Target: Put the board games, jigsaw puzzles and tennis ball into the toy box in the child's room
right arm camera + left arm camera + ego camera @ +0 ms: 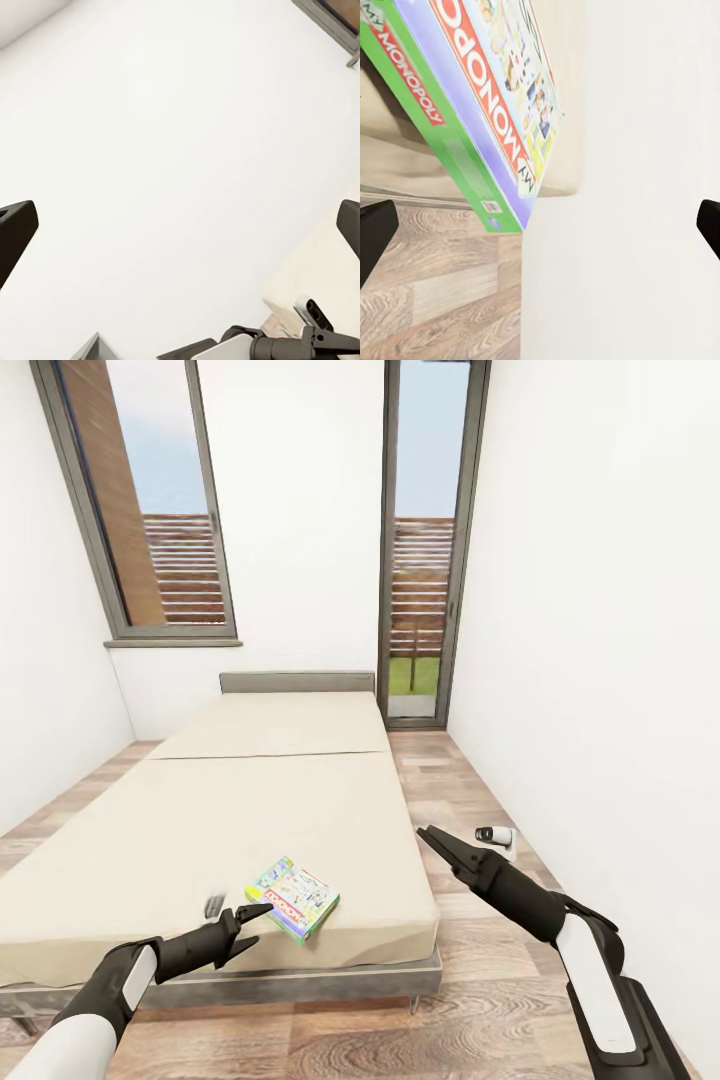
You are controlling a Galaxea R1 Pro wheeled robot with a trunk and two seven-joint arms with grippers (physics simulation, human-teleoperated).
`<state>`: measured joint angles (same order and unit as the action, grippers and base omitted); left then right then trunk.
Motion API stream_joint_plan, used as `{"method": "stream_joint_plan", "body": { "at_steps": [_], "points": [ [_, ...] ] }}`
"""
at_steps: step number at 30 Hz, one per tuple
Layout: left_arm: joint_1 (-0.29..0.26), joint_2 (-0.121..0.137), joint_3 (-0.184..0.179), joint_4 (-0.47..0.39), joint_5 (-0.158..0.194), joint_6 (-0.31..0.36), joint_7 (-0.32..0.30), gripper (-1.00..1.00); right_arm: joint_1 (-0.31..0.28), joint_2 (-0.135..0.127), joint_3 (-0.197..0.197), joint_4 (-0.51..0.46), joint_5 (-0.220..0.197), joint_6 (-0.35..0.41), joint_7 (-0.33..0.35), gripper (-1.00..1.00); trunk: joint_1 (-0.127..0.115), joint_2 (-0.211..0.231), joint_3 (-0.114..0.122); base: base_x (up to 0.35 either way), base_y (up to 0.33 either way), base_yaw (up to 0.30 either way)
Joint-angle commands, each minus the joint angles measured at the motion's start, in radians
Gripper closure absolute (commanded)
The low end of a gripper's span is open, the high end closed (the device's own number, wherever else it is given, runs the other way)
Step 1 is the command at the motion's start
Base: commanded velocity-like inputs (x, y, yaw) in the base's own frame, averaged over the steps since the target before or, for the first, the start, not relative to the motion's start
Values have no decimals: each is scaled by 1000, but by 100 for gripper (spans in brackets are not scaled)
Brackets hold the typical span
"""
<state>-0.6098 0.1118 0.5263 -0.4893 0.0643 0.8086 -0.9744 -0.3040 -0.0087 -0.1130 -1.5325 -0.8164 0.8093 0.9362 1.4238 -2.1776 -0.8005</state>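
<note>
The board game point(293, 899), a flat box with a green edge and "MONOPOLY" lettering, lies on the bed point(230, 800) close to the near edge and nearer the near right corner than the left. One corner points toward the foot of the bed, so the box sits diagonally to the mattress edges. Its long axis appears to run from the near right to the far left, though the foreshortened head view makes this uncertain.

The left gripper point(250, 925) hovers just beside the box's near left corner, fingers spread and empty. In the left wrist view both dark fingertips point(375, 234) stand wide apart at the frame borders, with the box point(484, 97) ahead and off to one side rather than between them.

Procedure for the grasp in hand:
1. Shift the gripper sideways until the box's green edge lies centred between the fingers.
2. Turn the wrist so the fingers close across the thin dimension of the box, not across its broad face.
3. Take the corner that nearly overhangs the near edge, where one finger can pass beneath.
4. Close firmly; a thin box gripped at one corner may droop or pivot.

The right gripper point(432, 840) is held over the floor beside the bed, fingers spread, holding nothing.
</note>
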Motion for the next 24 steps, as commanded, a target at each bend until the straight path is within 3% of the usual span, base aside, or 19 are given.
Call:
{"method": "stream_joint_plan", "body": {
  "at_steps": [1,24],
  "points": [
    [-1,0,2,0,3,8,-1,-100,0,0,-1,0,-3,5,1,-100,0,0,-1,0,0,0],
    [-1,-4,1,0,0,7,14,-100,-1,-2,-1,0,-3,5,1,-100,76,-140,-64,0,0,0]
  ]
}}
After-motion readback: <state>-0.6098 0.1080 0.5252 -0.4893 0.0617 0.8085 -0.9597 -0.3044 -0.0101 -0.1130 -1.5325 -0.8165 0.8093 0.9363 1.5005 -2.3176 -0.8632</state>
